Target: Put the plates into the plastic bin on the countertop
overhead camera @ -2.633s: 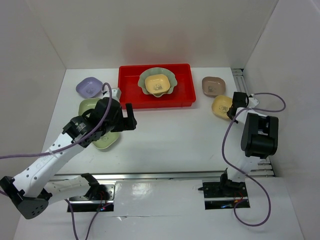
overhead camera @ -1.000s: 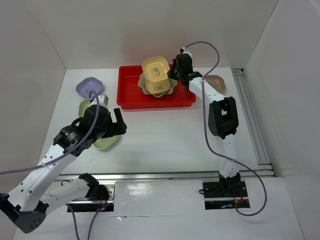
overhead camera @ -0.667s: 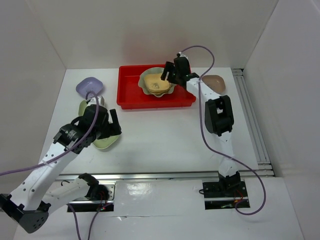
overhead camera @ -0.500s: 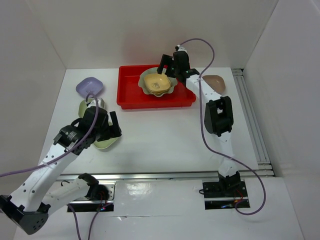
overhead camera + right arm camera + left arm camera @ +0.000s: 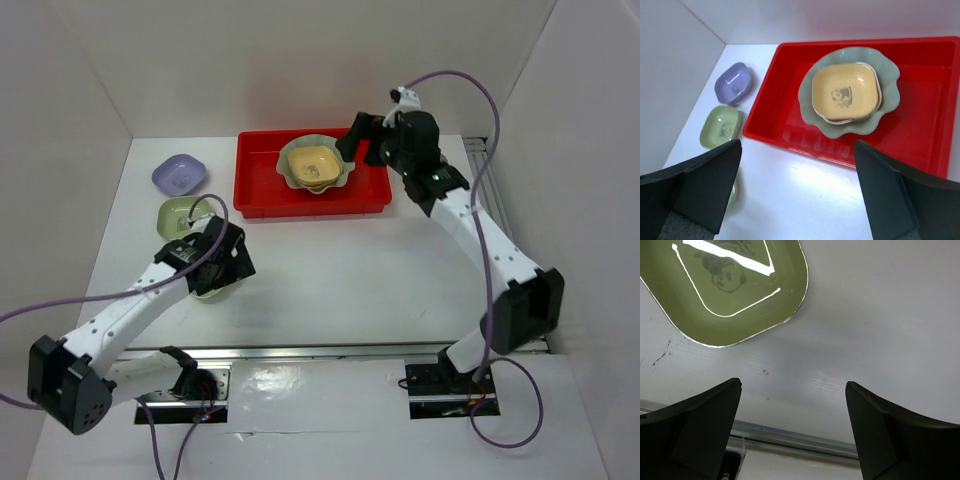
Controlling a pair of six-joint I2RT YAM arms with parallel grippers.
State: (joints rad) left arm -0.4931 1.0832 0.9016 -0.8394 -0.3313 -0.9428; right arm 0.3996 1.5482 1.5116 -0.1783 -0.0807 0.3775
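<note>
Seen from above, a shallow bright red plastic bin [image 5: 262, 190] sits at the upper centre of the white countertop [image 5: 340, 270]. It holds a large pale green scalloped dish [image 5: 286, 168] with two small yellow rounded-square dishes stacked inside. A lavender dish [image 5: 180, 175] and a green dish [image 5: 183, 215] lie at the left of the frame, outside the bin. My right gripper [image 5: 797, 150] hangs above the bin's right end, fingers wide apart and empty. My left gripper [image 5: 794, 390] is at the lower left, also spread open and holding nothing. A second green dish [image 5: 725, 290] fills the upper left of its wrist view (off to one side, not between the fingers). My worry is that pickup. If I close from here I expect to catch only air. If I come down off-centre, a finger could press the rim and tip the dish, or skid it across the smooth surface.
</note>
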